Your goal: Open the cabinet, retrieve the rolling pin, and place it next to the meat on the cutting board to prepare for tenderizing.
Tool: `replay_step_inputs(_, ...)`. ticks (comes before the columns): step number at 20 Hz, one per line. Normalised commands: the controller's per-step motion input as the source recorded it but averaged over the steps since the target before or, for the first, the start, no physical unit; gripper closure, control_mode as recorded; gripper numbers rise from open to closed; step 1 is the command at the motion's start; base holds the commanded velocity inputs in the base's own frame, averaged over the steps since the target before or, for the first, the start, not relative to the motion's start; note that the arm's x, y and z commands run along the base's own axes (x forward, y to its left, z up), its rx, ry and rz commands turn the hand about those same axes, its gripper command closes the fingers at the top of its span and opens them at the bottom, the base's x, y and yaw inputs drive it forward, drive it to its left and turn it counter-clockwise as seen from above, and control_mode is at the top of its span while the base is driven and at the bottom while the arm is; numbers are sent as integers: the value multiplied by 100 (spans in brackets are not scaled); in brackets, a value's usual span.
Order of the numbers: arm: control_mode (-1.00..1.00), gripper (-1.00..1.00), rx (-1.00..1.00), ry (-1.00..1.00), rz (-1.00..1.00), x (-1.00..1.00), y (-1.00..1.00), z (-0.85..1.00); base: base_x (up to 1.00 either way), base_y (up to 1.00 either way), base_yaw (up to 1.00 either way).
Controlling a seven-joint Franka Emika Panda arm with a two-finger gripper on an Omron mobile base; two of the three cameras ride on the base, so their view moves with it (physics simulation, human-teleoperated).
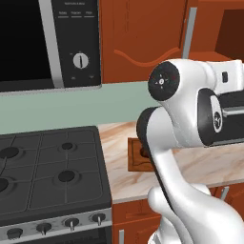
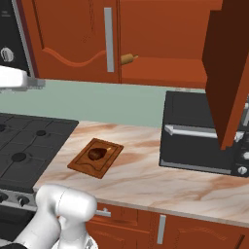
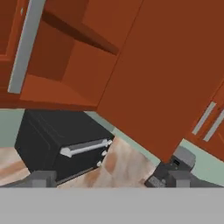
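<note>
Cabinet (image 2: 146, 39) right door open, rolling pin (image 2: 128, 59) on its shelf.
Meat (image 2: 96, 153) sits on the cutting board (image 2: 109, 160) on the counter (image 2: 146, 180); the tool (image 3: 111, 179) holds nothing, fingertips apart.

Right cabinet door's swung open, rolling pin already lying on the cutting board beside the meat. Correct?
Not quite. The slim light-tan wooden rolling pin is on the shelf inside the tall reddish-brown wooden cabinet, as the right base view shows. The small brown wooden cutting board holds only the dark reddish-brown lump of meat. The right door is open.
</note>
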Motion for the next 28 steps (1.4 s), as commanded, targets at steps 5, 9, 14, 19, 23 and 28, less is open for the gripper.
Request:
replay_step_inputs(5, -100, -100, 0, -31, 25, 27, 5, 0, 0, 0, 0)
replay_step_inputs(9, -100, -100, -3, -23, 16, 16, 0, 0, 0, 0, 0)
replay_step_inputs(14, -100, -100, -3, -14, 10, 24, -6, 0, 0, 0, 0)
replay_step_inputs(19, -100, -100, 0, -2, 5, 42, -20, 0, 0, 0, 0)
replay_step_inputs(23, -100, -100, 0, 4, 2, 52, -38, 0, 0, 0, 0)
replay_step_inputs(28, -100, -100, 1, 1, 3, 49, -35, 0, 0, 0, 0)
